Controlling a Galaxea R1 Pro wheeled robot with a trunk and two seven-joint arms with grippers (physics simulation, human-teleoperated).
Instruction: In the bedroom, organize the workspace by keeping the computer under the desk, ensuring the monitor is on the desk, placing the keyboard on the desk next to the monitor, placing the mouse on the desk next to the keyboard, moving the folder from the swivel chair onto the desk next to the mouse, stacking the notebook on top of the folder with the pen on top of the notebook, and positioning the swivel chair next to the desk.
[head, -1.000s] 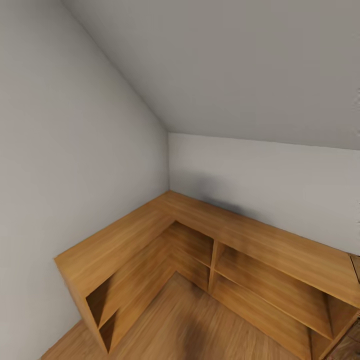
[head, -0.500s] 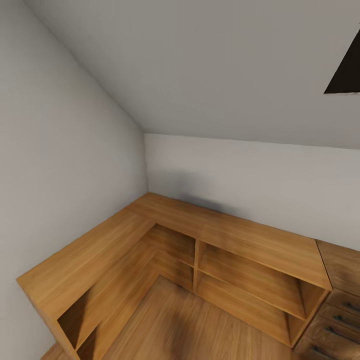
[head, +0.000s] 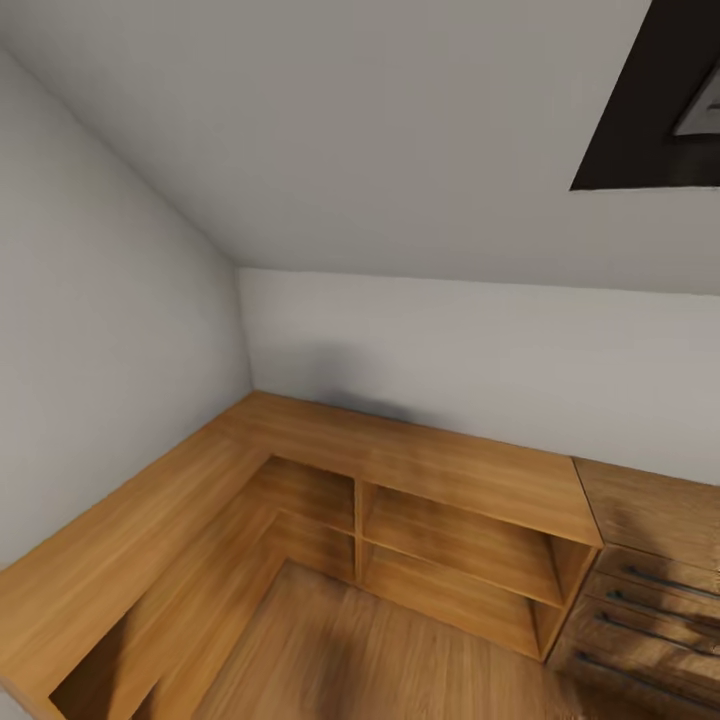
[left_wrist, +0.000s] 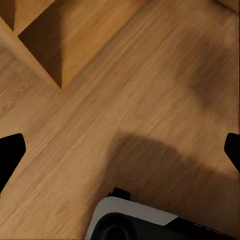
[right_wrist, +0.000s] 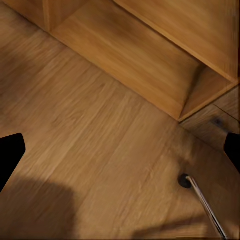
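Observation:
I am in the grey-walled bedroom, facing a corner under the sloped ceiling. In the left wrist view my left gripper hangs open over the plank floor, its black fingertips at the picture's two edges with nothing between them. My right gripper is open too, over bare floor. Close to it a small dark caster on a thin metal spoke rests on the floor; it may belong to the swivel chair, whose seat is out of view.
Low light-wood cabinets with open shelves run in an L along both walls. A wooden drawer unit adjoins them on the right. A dark-framed skylight sits in the ceiling. My white and black base shows near the left gripper.
The head camera has swung to the right. The cabinets slid left in the picture, and the skylight and the drawer unit came into view.

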